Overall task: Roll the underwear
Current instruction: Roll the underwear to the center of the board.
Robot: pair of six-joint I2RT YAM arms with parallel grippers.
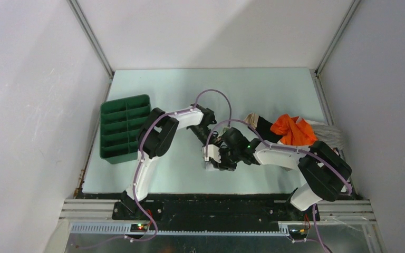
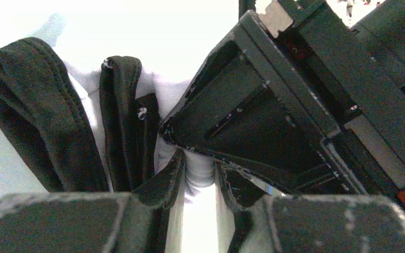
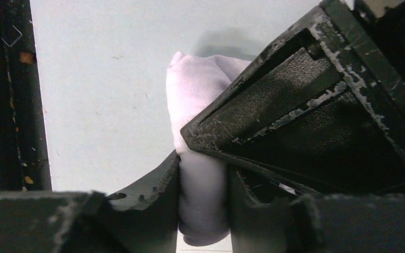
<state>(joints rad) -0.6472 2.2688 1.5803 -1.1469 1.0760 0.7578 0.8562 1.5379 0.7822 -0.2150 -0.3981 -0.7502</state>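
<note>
The underwear point(image 1: 209, 157) is white with dark trim, bunched small near the table's middle. Both grippers meet over it. My left gripper point(image 1: 214, 145) is shut on a fold of the white cloth point(image 2: 199, 176); the dark trim bands point(image 2: 121, 121) hang to the left in the left wrist view. My right gripper point(image 1: 222, 157) is closing on the white cloth point(image 3: 200, 105), between its fingers low in the right wrist view. In each wrist view, the other gripper's dark finger point(image 2: 253, 121) point(image 3: 306, 116) crosses close over the cloth. Much of the underwear is hidden under the grippers in the top view.
A green divided bin point(image 1: 124, 128) stands at the left side of the table. A pile of other clothes lies at the right: an orange piece point(image 1: 293, 130), a black one point(image 1: 265, 126) and a striped one point(image 1: 331, 133). Walls close in the table on three sides.
</note>
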